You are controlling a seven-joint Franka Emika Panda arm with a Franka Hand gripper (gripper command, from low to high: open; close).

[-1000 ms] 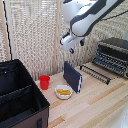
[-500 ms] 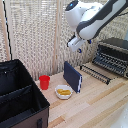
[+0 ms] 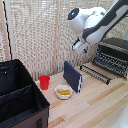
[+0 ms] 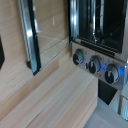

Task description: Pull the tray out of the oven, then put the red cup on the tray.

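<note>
— since the earlier frames, the arm (image 3: pixel 97 22) had swung toward the exterior view's right, closer to the oven (image 3: pixel 112 56). nothing on the table had shifted.

— any writing to read?

— none that could be made out. the wrist view showed the oven's silver control panel with three round knobs (image 4: pixel 92 64) and a blue glow beside one of them, but any markings were too blurred to read.

— how did the arm sit?

— it was bent over the table, white links folded, wrist end hanging in the air just beside the oven's corner, touching nothing. the gripper (image 3: pixel 80 46) was a blur there, and the wrist view showed no fingers, but it was spread open. it held nothing that could be seen.

— and the task's things?

— the oven stood at the exterior view's right with its door (image 3: pixel 96 72) folded down. the tray (image 3: pixel 110 62) of thin dark bars lay at the oven's mouth. the red cup (image 3: pixel 44 82) stood upright on the table (image 3: pixel 95 107), well apart from the oven, near a white bowl (image 3: pixel 63 92) with yellow pieces, beside an upright dark-blue panel (image 3: pixel 72 76) and a black fabric case (image 3: pixel 20 97).
</note>
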